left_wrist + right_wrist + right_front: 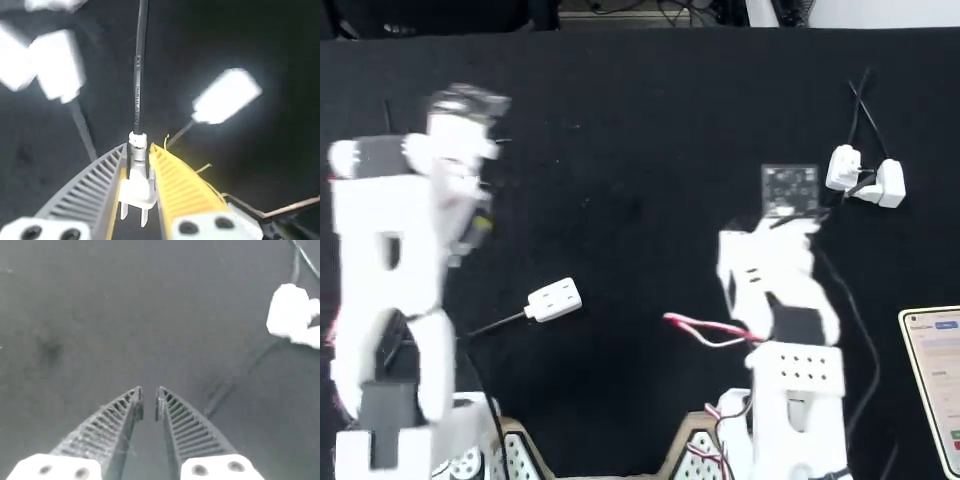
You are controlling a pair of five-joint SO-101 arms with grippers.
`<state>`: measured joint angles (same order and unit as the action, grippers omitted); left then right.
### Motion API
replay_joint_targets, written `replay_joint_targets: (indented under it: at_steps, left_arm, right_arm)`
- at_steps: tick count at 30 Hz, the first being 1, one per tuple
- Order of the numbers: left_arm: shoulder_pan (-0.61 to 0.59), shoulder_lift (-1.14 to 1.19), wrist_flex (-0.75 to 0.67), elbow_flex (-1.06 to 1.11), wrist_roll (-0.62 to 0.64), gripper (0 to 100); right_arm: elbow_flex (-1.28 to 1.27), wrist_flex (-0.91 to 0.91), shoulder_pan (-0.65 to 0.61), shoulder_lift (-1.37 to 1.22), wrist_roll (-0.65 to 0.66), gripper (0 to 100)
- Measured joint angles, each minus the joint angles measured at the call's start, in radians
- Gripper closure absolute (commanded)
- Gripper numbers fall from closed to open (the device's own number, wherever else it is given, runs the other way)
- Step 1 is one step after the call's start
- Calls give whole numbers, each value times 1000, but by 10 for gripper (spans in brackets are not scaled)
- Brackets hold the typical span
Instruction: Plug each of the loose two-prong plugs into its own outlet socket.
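Black cloth covers the worktop (640,120) where two white arms stand side by side. The left gripper (139,148) is raised over the near-left of the cloth, its ribbed fingers (172,182), one grey and one yellow, clamped on a white two-prong plug (136,192). The plug sits deep between the fingers, its flat metal prongs pointing back toward the wrist and its stiff, round black cord (140,75) running out past the tips. A white outlet socket (554,299), a smooth rounded block on a thin black lead, lies flat on the cloth between the arms, well apart from the plug.

The right gripper (149,400) hovers low over bare cloth, its grey ribbed fingers drawn almost together with a thin slit between them, holding nothing. Two white blocks with black cords (865,180) lie touching at the far right; whether they are mated cannot be told.

The step in hand appears to be carrying the plug to its socket. With the prongs facing the wrist, the plug likely needs setting down and regripping, or turning, before its prongs can meet the slots squarely. The light socket may slide on the cloth, so the free arm could usefully pin it.
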<state>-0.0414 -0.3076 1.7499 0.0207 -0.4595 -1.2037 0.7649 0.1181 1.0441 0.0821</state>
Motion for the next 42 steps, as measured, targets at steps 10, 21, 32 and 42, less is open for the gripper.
replay_joint_targets:
  at_steps: [10,21,32,42]
  left_arm:
    - [379,-2,-219,101,109,970]
    - [697,147,-459,244,115,937]
    - [694,199,-327,226,118,737]
    - [318,17,-104,155,118,737]
  right_arm:
    - [6,137,316,0,212,939]
    - [-23,146,508,0,305,939]
    - [-40,146,508,0,316,938]
    - [-40,244,322,0,436,938]
